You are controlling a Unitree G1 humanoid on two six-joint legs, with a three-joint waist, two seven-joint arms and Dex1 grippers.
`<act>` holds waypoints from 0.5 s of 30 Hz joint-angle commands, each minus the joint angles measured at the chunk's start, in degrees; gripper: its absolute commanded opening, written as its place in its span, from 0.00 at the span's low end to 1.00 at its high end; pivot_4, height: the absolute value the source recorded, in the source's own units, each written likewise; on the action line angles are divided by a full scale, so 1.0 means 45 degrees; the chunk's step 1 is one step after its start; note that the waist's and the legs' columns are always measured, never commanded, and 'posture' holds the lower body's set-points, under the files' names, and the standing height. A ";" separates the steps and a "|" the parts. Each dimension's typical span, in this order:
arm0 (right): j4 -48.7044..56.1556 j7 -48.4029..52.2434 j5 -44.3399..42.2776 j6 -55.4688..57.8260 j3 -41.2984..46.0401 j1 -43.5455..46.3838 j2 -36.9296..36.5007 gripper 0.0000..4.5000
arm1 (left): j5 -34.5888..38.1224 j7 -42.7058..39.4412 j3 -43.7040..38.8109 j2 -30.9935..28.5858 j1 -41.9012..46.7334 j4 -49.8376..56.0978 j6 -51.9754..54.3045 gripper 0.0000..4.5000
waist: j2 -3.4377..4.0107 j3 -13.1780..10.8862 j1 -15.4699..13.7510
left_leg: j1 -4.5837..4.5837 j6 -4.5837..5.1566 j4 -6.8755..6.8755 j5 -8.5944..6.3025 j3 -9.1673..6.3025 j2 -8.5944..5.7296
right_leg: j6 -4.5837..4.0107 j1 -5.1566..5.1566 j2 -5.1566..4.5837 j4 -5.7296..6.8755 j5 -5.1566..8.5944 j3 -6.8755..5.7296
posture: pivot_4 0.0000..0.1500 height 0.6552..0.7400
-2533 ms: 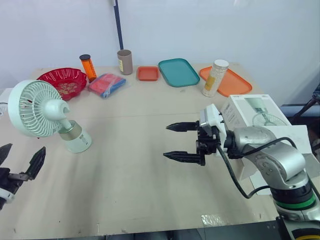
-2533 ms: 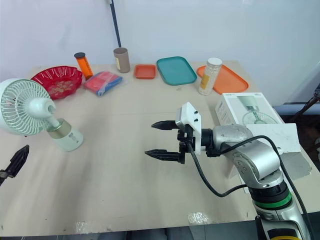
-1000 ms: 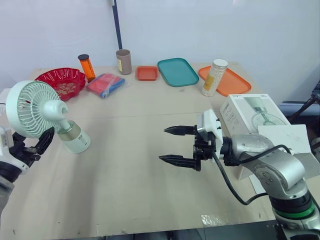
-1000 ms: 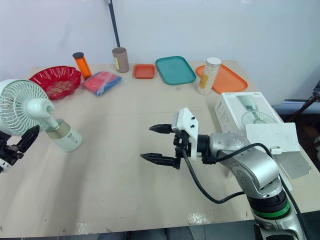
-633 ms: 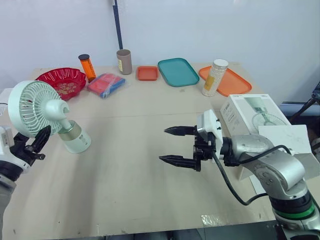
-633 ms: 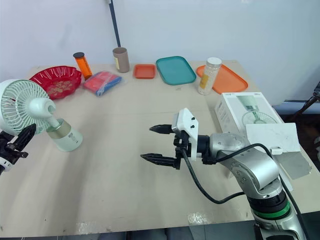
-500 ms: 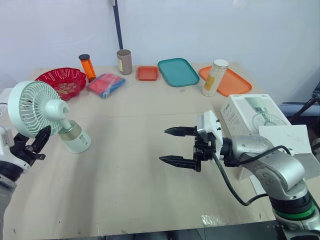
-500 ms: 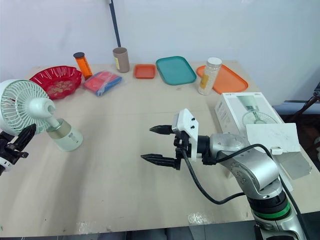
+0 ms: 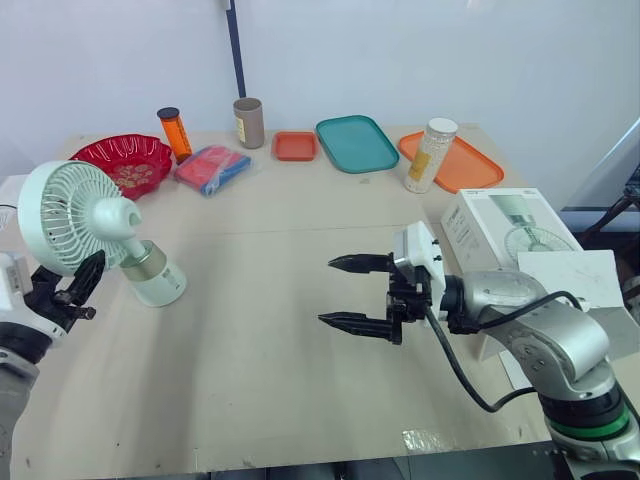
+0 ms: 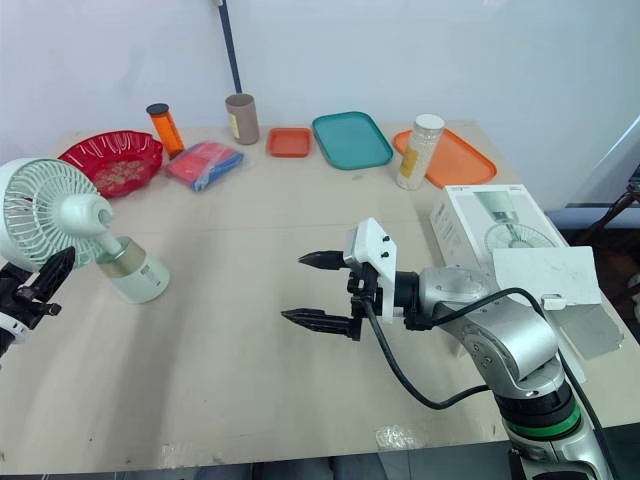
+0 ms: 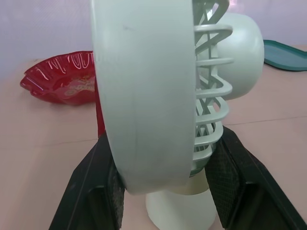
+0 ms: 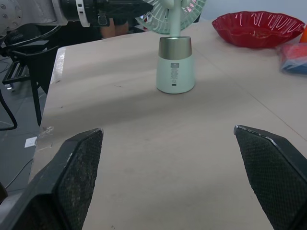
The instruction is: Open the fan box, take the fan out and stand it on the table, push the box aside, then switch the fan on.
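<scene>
We see the fan (image 9: 90, 232) standing upright near the bench's (image 9: 270, 380) left edge, and its box (image 9: 500, 225) lies well apart at the right edge with a flap open, so we judge only the switching-on is left. The left gripper (image 9: 68, 283) sits low behind the fan's head (image 11: 144, 86), its fingers (image 11: 98, 191) closed on either side of the guard rim, gripping it. The right gripper (image 9: 328, 291) hovers above mid-bench, its fingers (image 9: 360, 262) released and holding nothing, pointed toward the fan. Our main worry is tipping, because the fan looks top-heavy on a narrow base (image 9: 158, 284), and a tug from the left fingers on the guard could rock it over. A press on the base with nothing bracing it could slide the light fan toward the nearby bench edge. We also cannot make out the switch itself, so a push may land in the wrong spot.
</scene>
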State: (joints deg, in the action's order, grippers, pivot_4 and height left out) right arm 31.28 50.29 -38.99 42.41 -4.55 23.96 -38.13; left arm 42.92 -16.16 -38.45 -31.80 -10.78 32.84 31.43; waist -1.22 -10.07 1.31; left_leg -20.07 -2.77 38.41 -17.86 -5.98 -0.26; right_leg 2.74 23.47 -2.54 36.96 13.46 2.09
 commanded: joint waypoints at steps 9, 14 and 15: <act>-0.0088 -0.0185 -0.0072 0.0022 -0.0081 0.0739 0.0311 1.00 | 0.0746 0.1098 0.0040 0.0179 0.0403 0.1836 0.0020 0.40 | -0.0006 -0.0004 -0.0001 | -0.0002 -0.0006 0.0000 0.0001 0.0000 -0.0001 | 0.0000 0.0001 0.0000 0.0000 0.0000 0.0000 | 1.00 1.00; -0.0930 -0.1427 0.0672 0.0378 -0.0948 0.2214 0.1608 1.00 | 0.0803 0.1309 0.0909 0.0300 0.0327 0.2673 0.0071 0.40 | -0.0005 -0.0005 0.0053 | -0.0002 -0.0013 -0.0001 0.0004 0.0003 0.0005 | -0.0010 0.0012 0.0010 0.0001 -0.0006 0.0003 | 1.00 1.00; -0.1136 -0.1660 0.0736 0.0581 -0.1063 0.2518 0.1883 1.00 | 0.0809 0.1396 0.1033 0.0315 0.0360 0.2758 0.0090 0.40 | -0.0005 -0.0006 0.0049 | -0.0004 -0.0020 -0.0002 0.0008 -0.0001 0.0004 | -0.0011 0.0012 0.0010 0.0002 -0.0006 0.0002 | 1.00 1.00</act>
State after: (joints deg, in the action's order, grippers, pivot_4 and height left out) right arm 26.57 44.88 -36.39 44.32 -9.02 33.20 -30.77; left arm 45.63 -10.45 -33.25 -30.15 -10.27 41.40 32.94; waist -1.24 -10.10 1.53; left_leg -20.10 -2.88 38.40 -17.82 -6.00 -0.24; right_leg 2.69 23.53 -2.49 36.97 13.43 2.09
